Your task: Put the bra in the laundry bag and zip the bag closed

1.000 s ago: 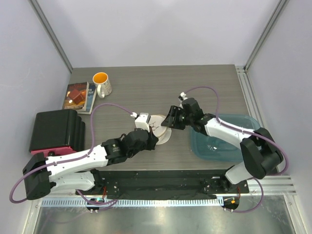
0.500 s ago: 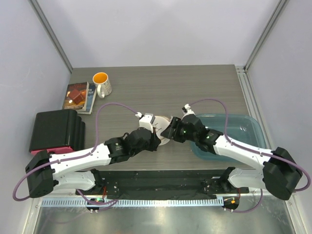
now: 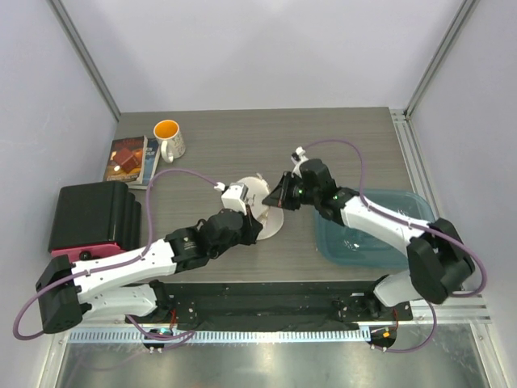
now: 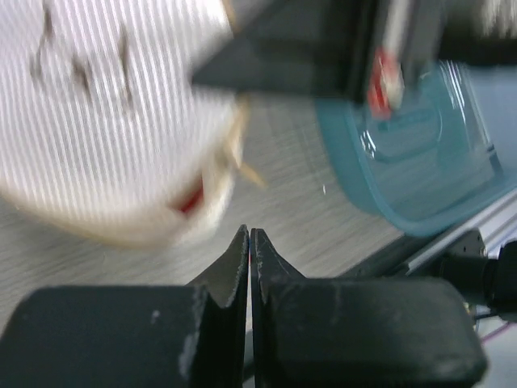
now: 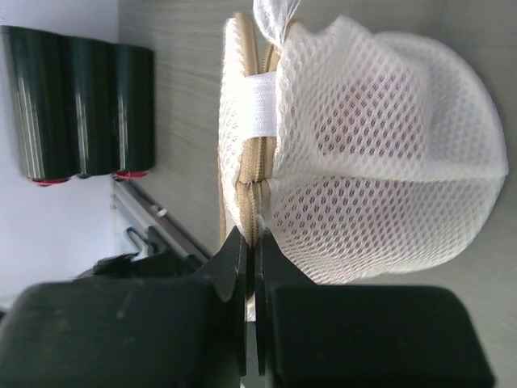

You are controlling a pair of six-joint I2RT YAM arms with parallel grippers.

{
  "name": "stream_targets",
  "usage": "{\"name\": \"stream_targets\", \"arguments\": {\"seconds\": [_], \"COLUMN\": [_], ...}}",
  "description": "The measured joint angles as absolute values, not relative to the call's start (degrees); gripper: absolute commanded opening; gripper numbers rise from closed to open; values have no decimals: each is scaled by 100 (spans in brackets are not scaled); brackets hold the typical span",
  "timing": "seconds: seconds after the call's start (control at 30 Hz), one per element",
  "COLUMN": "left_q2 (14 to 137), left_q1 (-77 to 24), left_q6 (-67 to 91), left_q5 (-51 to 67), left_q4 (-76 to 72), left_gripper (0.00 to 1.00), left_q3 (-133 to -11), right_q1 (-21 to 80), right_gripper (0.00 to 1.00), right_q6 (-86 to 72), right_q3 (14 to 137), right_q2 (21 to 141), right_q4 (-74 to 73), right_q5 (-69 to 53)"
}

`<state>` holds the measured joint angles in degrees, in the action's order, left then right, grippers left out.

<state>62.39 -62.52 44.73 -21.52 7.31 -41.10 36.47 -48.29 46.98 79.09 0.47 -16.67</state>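
Note:
The laundry bag is a white mesh dome with a tan zipper rim, lying at the table's middle between both arms. My right gripper is shut on the zipper at the rim's near end, on the bag's right side in the top view. A faint reddish tint shows through the mesh; the bra is otherwise hidden. My left gripper is shut with nothing visible between its fingers, just in front of the bag's blurred flat face, at the bag's near left side.
A teal plastic bin sits to the right under the right arm. A black ribbed case stands at the left edge. A book and a white mug with orange inside lie at the back left.
My right gripper has gone from open to shut on the bag's zipper. The right arm dipped toward the near edge and came back. The bag has shifted slightly back and left.

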Motion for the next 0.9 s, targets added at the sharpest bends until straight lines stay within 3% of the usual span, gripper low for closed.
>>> {"name": "stream_targets", "arguments": {"seconds": [0.17, 0.4, 0.43, 0.53, 0.63, 0.7, 0.8, 0.9], "left_q2": [6075, 5848, 5828, 5819, 5874, 6080, 6702, 7520], "left_q1": [-6333, -6335, -6337, -6331, -6292, -6254, -6178, -6134], "left_q6": [4484, 4493, 4486, 4445, 4451, 4416, 4313, 4198], "left_q5": [-2086, -2104, -2108, -2104, -2137, -2161, -2193, -2314], "left_q4": [1007, 1284, 1315, 1326, 1317, 1326, 1439, 1776], "left_gripper": [0, 2, 20, 53, 62, 61, 46, 41], "left_q3": [-4016, -3907, -3905, -3905, -3929, -4051, -4543, -5433], "right_q1": [3183, 2818, 2821, 2840, 2864, 2915, 3068, 3240], "right_gripper": [1, 1, 1, 1, 1, 1, 1, 1], "right_q6": [-4073, -3848, -3892, -4084, -4480, -4766, -5081, -5301], "right_q3": [5623, 5833, 5817, 5677, 5282, 5013, 4818, 4777], "right_q2": [8698, 9085, 9094, 9032, 8794, 8582, 8329, 8101], "right_q4": [-213, -329, -329, -211, -21, 38, 54, 51], "right_q5": [-1658, -1699, -1752, -1820, -1815, -1761, -1636, -1450]}}
